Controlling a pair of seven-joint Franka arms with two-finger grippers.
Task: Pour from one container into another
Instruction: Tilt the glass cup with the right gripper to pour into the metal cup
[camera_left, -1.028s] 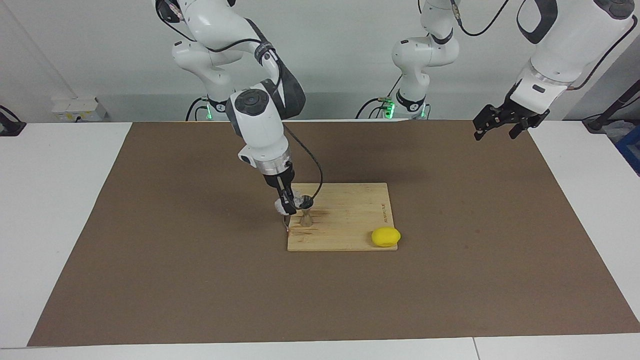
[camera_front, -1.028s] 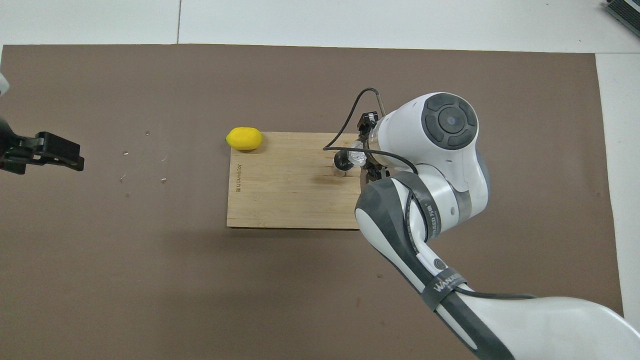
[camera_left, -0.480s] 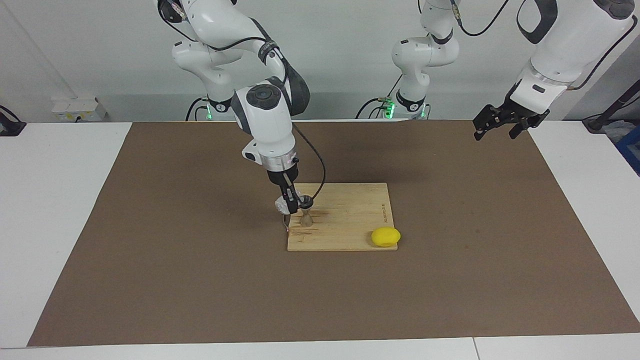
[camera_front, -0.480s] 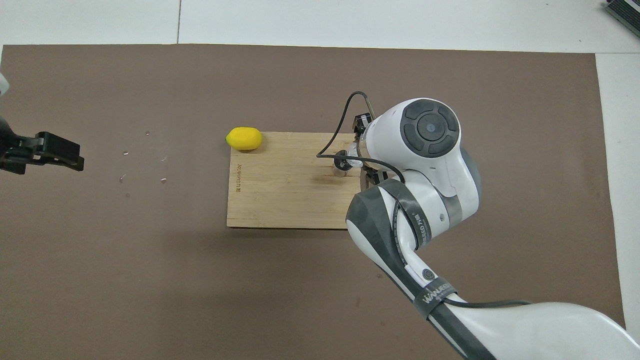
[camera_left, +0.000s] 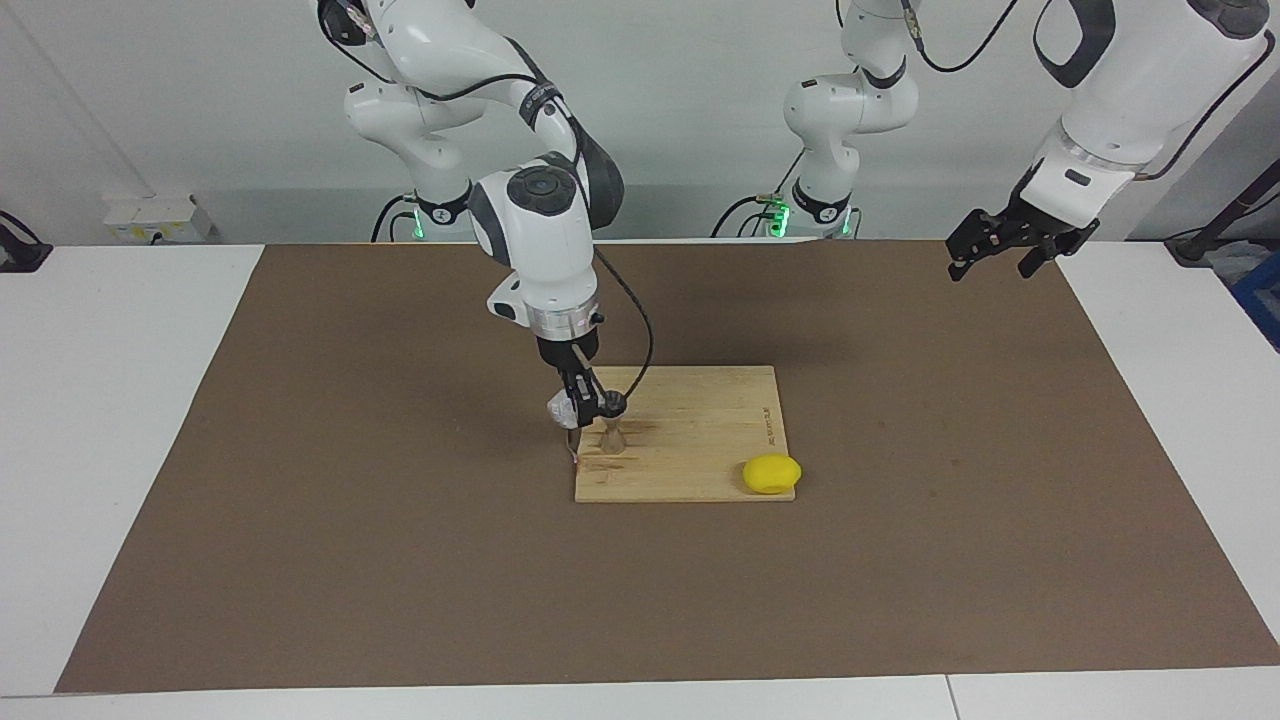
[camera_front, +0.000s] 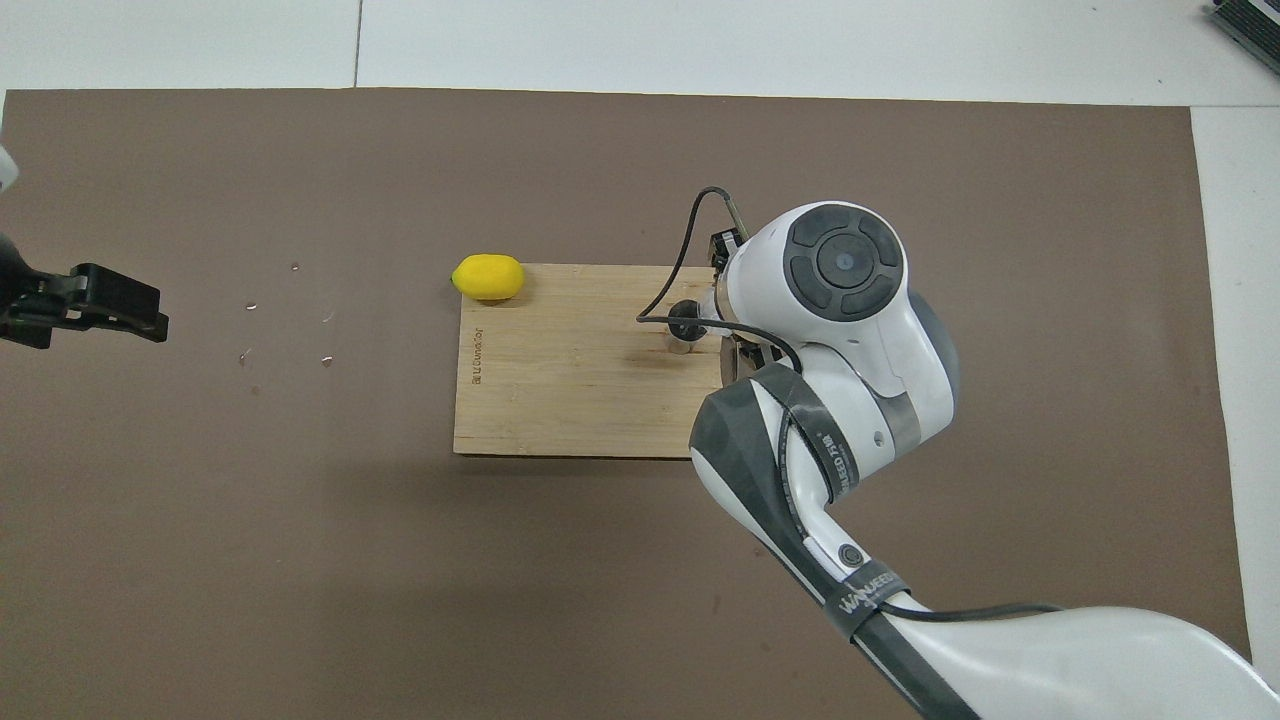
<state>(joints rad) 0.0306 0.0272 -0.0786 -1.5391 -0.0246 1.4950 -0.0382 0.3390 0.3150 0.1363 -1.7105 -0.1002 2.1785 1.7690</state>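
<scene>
Brown mat: right jaws (camera_left: 578, 408) clamp tilted cup (camera_left: 561, 411) over upright jigger (camera_left: 612, 434); left jaws (camera_left: 990, 258) apart.

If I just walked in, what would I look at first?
You'd first see the right end effector holding a little clear cup tipped beside the top of a shiny steel jigger, which stands on a wooden board in the middle of the brown mat. Next, the bright yellow lemon-like lump sits at the board's corner farthest from the robots. The left end effector waits, open, in the air over the mat's edge.
</scene>
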